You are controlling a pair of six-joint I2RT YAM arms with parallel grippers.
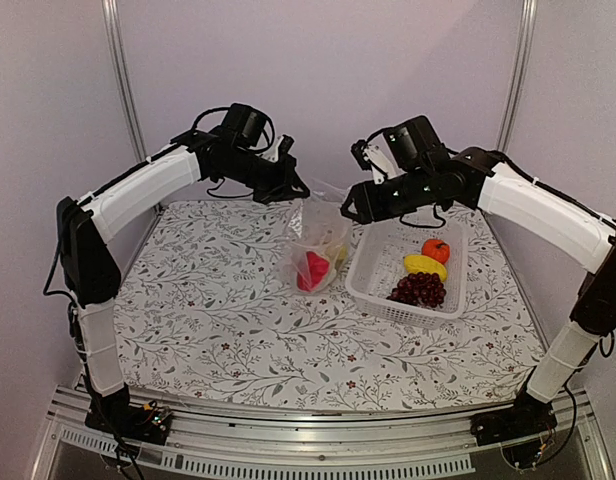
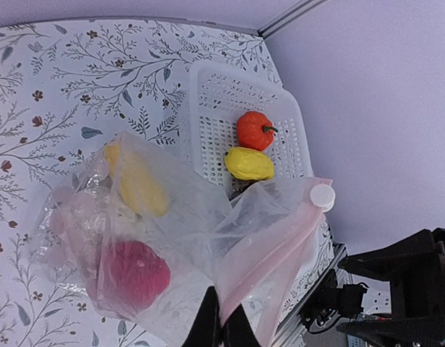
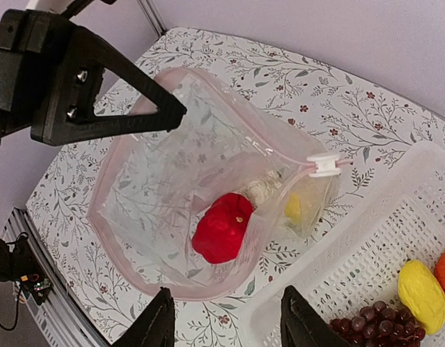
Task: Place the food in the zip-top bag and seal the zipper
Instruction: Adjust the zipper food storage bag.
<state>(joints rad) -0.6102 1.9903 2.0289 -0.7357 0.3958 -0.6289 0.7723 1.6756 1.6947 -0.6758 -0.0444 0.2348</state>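
White basket [image 1: 386, 262] just beside zip-top bag [image 1: 318, 238]

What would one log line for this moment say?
left hand shut on clear plastic zip-top bag, mouth open | right hand open | red toy pepper bagged | orange fruit, yellow piece, purple grapes in white perforated basket

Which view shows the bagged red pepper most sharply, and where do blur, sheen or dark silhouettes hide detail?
Right wrist: red pepper crisp through the zip-top bag; the left gripper is a near-black silhouette. Left wrist: pepper hazy behind close, blurred plastic. Top external: soft, even light, faint shadows, pale sheen on the bag.
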